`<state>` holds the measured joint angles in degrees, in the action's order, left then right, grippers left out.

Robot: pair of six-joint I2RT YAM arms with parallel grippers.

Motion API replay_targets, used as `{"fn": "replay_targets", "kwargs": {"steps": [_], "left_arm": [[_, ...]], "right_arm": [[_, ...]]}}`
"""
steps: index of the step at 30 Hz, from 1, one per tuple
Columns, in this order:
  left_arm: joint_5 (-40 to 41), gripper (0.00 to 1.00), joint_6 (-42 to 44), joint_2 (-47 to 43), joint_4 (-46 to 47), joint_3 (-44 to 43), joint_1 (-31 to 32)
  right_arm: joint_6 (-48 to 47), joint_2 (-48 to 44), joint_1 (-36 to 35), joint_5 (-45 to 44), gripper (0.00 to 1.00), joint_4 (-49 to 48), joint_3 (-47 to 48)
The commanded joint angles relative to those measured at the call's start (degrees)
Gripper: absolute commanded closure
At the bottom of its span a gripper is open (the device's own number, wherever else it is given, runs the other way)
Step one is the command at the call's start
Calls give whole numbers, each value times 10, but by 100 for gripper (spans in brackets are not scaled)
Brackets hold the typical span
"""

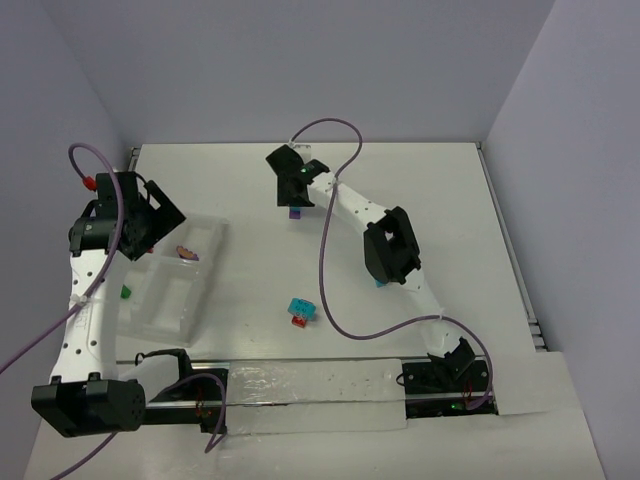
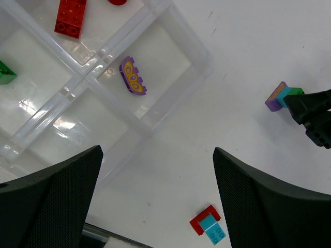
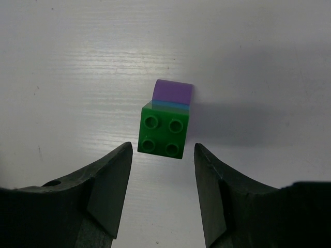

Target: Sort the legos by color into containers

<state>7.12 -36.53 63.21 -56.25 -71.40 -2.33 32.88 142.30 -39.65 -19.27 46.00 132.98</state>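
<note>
green-purple lego stack (image 3: 163, 135) sits between right end effector's (image 3: 163, 150) tips.

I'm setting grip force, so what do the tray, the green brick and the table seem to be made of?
Tray: clear glossy plastic, see-through, with glinting walls and dividers. Green brick: opaque moulded plastic, smooth, slight sheen on its studs. Table: matte white with fine straight grain lines, perhaps painted wood or laminate; can't tell which.

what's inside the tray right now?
In the tray: red brick, green brick, purple-yellow piece, each colour in its own compartment; another red bit is cut off at the frame edge. Jaws of the left gripper hide part of the nearest compartment.
</note>
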Motion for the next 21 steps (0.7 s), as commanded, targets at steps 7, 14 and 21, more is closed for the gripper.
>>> {"fn": "replay_targets", "kwargs": {"steps": [7,14,21], "left_arm": [[-25,5,12,8,44,6,2],[-26,5,19,4,42,13,2],[-78,6,45,-9,60,24,3]], "right_arm": [[-5,-25,2,-20,62,-28,-7],[-14,-56,-6,-24,86,-34,-29],[-14,-213,-7,117,89,-140,-202]]}}
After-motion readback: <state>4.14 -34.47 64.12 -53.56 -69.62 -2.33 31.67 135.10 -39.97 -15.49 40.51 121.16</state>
